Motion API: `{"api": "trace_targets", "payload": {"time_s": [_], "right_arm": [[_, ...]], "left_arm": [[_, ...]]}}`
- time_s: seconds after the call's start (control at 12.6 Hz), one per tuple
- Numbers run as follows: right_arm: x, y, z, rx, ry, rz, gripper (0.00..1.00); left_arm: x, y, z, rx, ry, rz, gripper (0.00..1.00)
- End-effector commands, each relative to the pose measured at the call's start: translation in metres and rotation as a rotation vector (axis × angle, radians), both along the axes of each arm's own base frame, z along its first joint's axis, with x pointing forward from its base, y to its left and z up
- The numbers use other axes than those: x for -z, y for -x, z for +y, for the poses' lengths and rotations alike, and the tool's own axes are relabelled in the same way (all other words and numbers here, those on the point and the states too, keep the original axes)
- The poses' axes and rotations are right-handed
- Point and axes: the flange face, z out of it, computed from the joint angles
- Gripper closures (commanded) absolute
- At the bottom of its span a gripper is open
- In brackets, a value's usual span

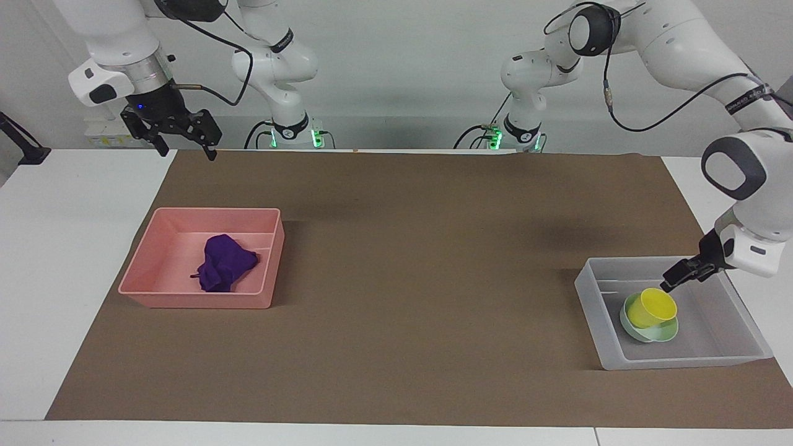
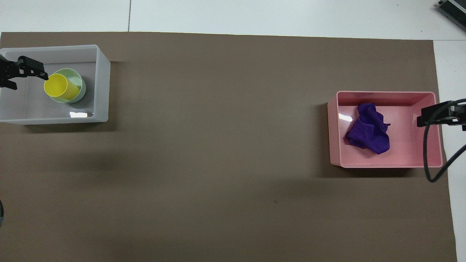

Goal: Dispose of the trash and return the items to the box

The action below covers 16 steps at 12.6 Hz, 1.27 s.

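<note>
Because the cup (image 1: 652,308) sits in the bowl (image 1: 658,332) inside the box (image 1: 694,354) at lower right, the left pincer (image 1: 674,277) hangs wide. Rag (image 1: 225,262) lies in the pink tray (image 1: 148,275); right pincer (image 1: 184,145) waits wide, upper left.

A deep-purple rag (image 1: 225,269) is seen against a pink tray (image 1: 144,266). A bright-yellow cup (image 1: 652,307) is set off by a pale mint-green bowl (image 1: 658,334) and a translucent whitish box (image 1: 723,337). The white worktop (image 1: 56,248) is covered by a plain brown mat (image 1: 409,260). Both hands are black.
</note>
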Motion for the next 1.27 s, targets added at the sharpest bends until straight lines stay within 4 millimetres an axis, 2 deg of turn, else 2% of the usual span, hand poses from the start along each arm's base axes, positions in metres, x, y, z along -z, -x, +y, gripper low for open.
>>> {"api": "trace_targets", "payload": {"time_s": [0.0,0.08,0.24,0.32,0.4,0.55,0.63,0.71,1.19], "right_arm": [[0.001,0.005,0.001,-0.016,-0.018,0.007,0.0],[0.004,0.007,0.0,-0.016,-0.02,0.015,0.0],[0.006,0.008,0.0,-0.016,-0.02,0.003,0.0],[0.008,0.008,0.0,-0.016,-0.02,0.004,0.0],[0.01,0.011,0.0,-0.016,-0.022,0.007,0.0],[0.016,0.016,0.0,-0.015,-0.025,0.02,0.0],[0.014,0.015,0.0,-0.018,-0.024,0.015,0.0],[0.013,0.014,0.001,-0.021,-0.02,0.011,0.0],[0.013,0.012,0.001,-0.022,-0.017,0.003,0.0]], "left_arm": [[-0.061,0.046,-0.02,0.067,-0.002,0.081,0.0],[-0.084,0.063,-0.039,0.101,-0.002,0.101,0.0],[-0.113,0.088,-0.067,0.152,-0.044,0.133,0.0],[-0.115,0.097,-0.078,0.172,-0.052,0.143,0.0],[-0.12,0.107,-0.081,0.175,-0.055,0.137,0.0],[-0.12,0.146,-0.102,0.209,-0.064,0.068,0.0],[-0.114,0.154,-0.114,0.219,-0.066,0.058,0.0],[-0.123,0.154,-0.115,0.233,-0.068,0.053,0.0],[-0.13,0.152,-0.119,0.243,-0.066,0.092,0.0]]}}
